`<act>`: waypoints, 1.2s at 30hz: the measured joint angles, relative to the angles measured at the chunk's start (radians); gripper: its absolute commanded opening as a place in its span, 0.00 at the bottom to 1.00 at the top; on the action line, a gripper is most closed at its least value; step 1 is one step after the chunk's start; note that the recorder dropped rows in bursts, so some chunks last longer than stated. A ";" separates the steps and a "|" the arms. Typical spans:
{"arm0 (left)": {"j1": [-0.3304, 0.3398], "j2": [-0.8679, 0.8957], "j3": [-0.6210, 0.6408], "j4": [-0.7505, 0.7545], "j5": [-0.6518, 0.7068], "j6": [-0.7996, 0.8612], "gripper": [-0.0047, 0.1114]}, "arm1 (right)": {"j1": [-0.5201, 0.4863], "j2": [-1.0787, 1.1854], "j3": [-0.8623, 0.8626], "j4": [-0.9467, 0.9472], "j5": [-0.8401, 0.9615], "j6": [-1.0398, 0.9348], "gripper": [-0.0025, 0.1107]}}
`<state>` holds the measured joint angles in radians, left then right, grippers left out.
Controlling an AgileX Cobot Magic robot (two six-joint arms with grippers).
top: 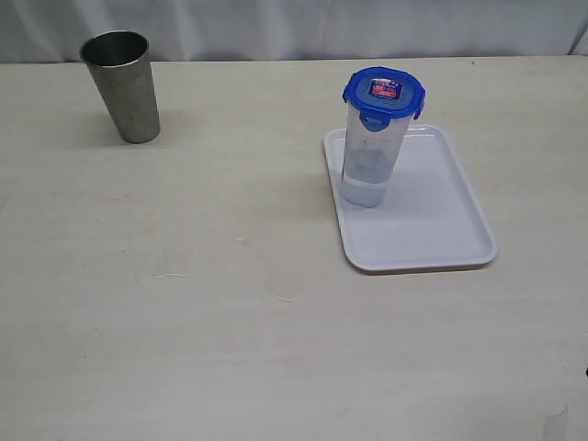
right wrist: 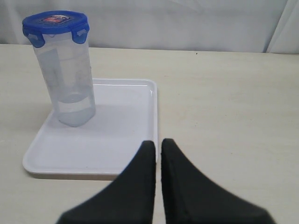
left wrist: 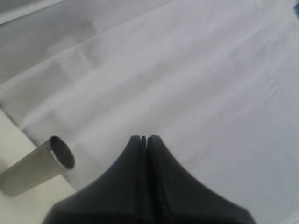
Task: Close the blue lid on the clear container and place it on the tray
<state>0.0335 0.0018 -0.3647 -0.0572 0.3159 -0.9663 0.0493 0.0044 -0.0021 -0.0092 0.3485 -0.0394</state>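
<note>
The clear container stands upright on the left part of the white tray, with the blue lid seated on top and its flaps down. The right wrist view shows the same container, the lid and the tray. My right gripper is shut and empty, hovering back from the tray's rim and well apart from the container. My left gripper is shut on nothing, far from the tray. Neither gripper appears in the exterior view.
A grey steel cup stands at the table's back left and shows beside my left gripper as the steel cup. A white cloth backdrop runs behind the table. A faint ring mark lies on the tabletop in front of the tray.
</note>
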 measured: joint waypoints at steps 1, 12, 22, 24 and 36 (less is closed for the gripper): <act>0.000 0.000 0.030 0.000 -0.003 0.000 0.04 | 0.000 0.000 0.000 0.000 0.000 0.000 0.06; 0.000 0.000 0.309 0.000 -0.003 0.000 0.04 | 0.000 0.000 0.000 0.000 0.000 0.000 0.06; 0.000 0.000 0.362 0.010 0.004 0.000 0.04 | 0.000 0.000 0.000 0.000 0.000 0.000 0.06; 0.000 0.000 0.362 0.012 0.004 0.000 0.04 | 0.000 0.000 0.000 0.000 0.000 0.000 0.06; 0.000 0.000 0.362 0.044 0.000 0.057 0.04 | 0.000 0.000 0.000 0.000 0.000 0.000 0.06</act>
<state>0.0335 0.0018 -0.0026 -0.0135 0.3159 -0.9097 0.0493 0.0044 -0.0021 -0.0092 0.3485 -0.0394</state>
